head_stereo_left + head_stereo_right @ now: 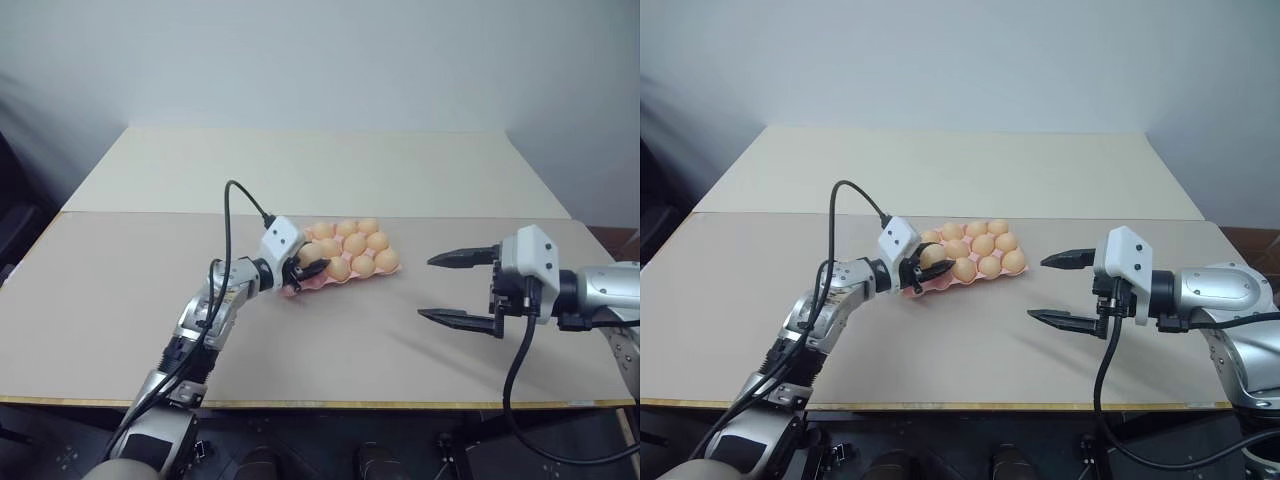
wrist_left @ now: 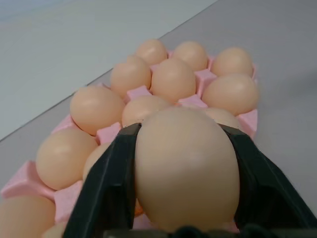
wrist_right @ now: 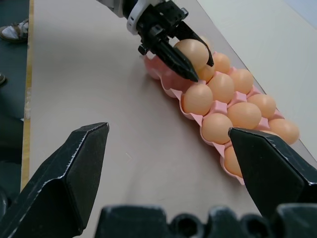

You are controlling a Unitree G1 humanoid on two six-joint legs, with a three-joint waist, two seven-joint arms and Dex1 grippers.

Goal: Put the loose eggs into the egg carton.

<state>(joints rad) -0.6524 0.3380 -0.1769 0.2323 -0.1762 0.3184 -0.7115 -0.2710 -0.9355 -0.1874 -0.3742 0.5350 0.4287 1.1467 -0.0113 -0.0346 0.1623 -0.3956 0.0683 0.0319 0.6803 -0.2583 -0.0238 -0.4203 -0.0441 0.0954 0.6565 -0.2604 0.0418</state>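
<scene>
Item: egg (image 2: 185, 171). Gripped between the left gripper's (image 1: 303, 268) two black fingers, held above the near-left end of the carton (image 1: 292, 291), not yet seated.

Item: carton. Pink tray on the table (image 1: 330, 350), mid-surface; most cups already hold eggs. Whether a cup lies free under the held egg cannot be told.

Item: right gripper (image 1: 462, 291). Empty, jaws spread wide, hanging over the table well to the carton's right.

Handling note: you should find the empty cup before you descend. Lower the egg straight, narrow end down or up. Avoid bumping its neighbours. Let go only once it sits; an early drop may crack or roll it.
</scene>
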